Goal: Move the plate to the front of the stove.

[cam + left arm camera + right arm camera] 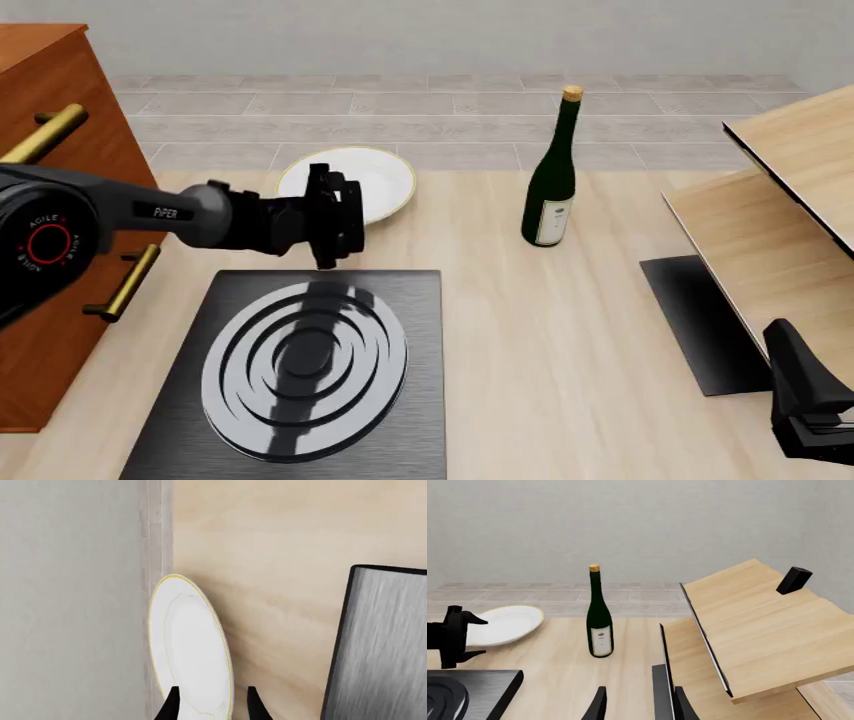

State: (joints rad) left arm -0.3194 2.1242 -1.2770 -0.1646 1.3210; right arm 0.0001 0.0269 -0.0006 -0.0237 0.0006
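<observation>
Left wrist view: the left claw [212, 705] is open around the rim of the plate [190, 645], beside the stove [380, 645].

Front view: the plate [367, 180] lies beyond the stove [310, 370], near the bottle [551, 180].

Right wrist view: the right claw [639, 705] is spread and idle, leaving the carry to the left arm.

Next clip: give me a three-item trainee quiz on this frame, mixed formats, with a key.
1. True or false: the plate lies flat on the stove.
2. Multiple choice: which gripper is at the plate's rim? A) left gripper B) right gripper C) neither
3. Fill in: the upright thing right of the plate is a dark green ____.

Key
1. False; it is beyond the stove's far edge, tilted up.
2. A; fingers either side of the rim.
3. bottle
</observation>
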